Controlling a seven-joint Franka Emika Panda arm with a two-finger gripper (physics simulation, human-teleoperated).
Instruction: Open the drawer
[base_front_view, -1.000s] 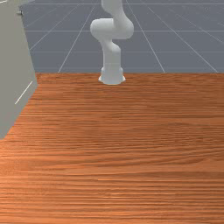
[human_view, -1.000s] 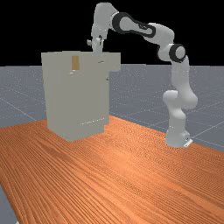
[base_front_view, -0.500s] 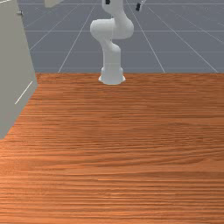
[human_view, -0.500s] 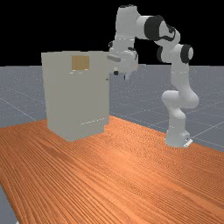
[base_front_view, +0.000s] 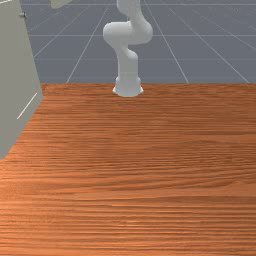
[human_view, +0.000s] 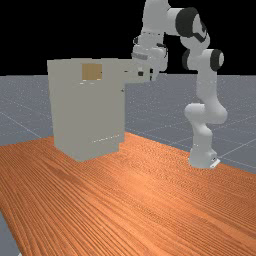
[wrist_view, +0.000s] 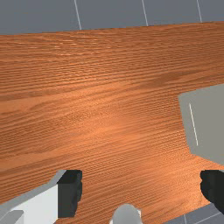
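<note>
The wooden table carries a grey cabinet, and the arm reaches toward it. High on the cabinet, the drawer sticks out toward the far view's right. By its outer end, the gripper is released, fingers wide apart.

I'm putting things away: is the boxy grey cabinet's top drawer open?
Open: in the far view, the drawer juts out from the cabinet.

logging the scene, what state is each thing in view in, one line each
drawer: open, sticking out of the cabinet's upper part
cabinet: upright on the table
jaws: open, wide apart
arm: bent, raised above the table
</note>
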